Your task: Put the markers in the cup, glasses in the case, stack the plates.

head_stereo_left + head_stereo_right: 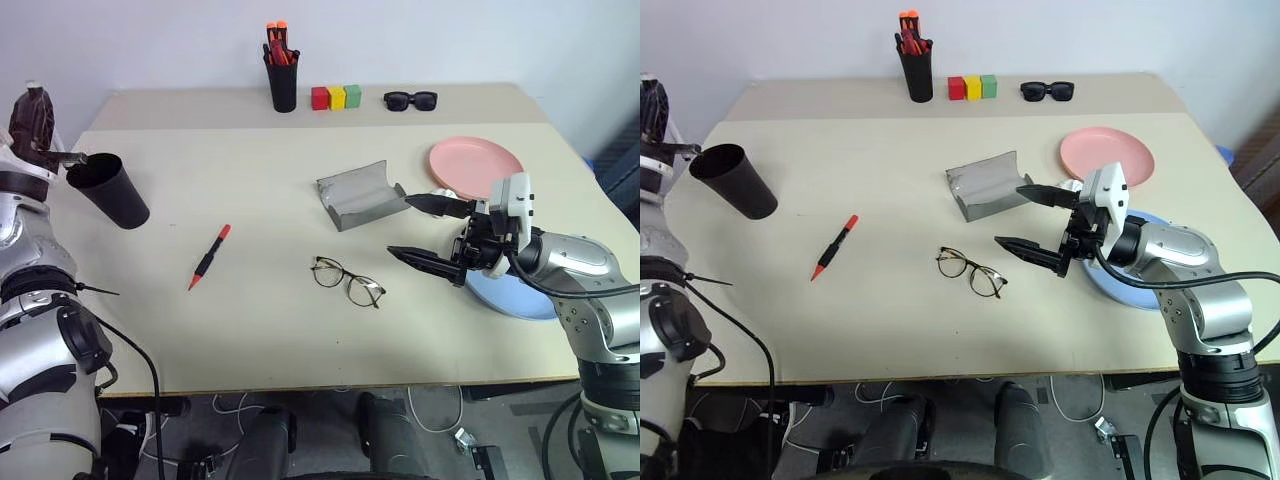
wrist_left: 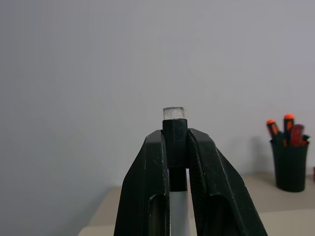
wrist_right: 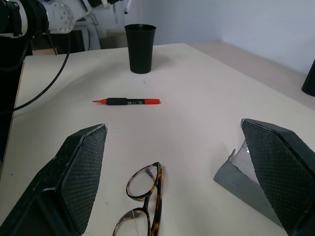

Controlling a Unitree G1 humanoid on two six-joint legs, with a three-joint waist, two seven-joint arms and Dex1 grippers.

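My left gripper (image 2: 174,135) is shut on the white marker (image 2: 173,113), whose pale end sticks out past the fingers. It hangs at the far left, just above the rim of the black cup (image 1: 110,190). The red marker (image 1: 209,257) lies on the table to the right of the cup. The wire-framed glasses (image 1: 347,280) lie near the middle, in front of the open grey case (image 1: 358,195). My right gripper (image 1: 400,226) is open, level, just right of the glasses and the case. The pink plate (image 1: 475,160) sits behind it. The blue plate (image 1: 510,292) lies under the right wrist.
At the back of the table stand a black holder of orange-red pens (image 1: 282,75), a row of coloured blocks (image 1: 336,97) and black sunglasses (image 1: 410,99). The cup is close to the table's left edge (image 1: 75,135). Bare table lies between the red marker and the glasses.
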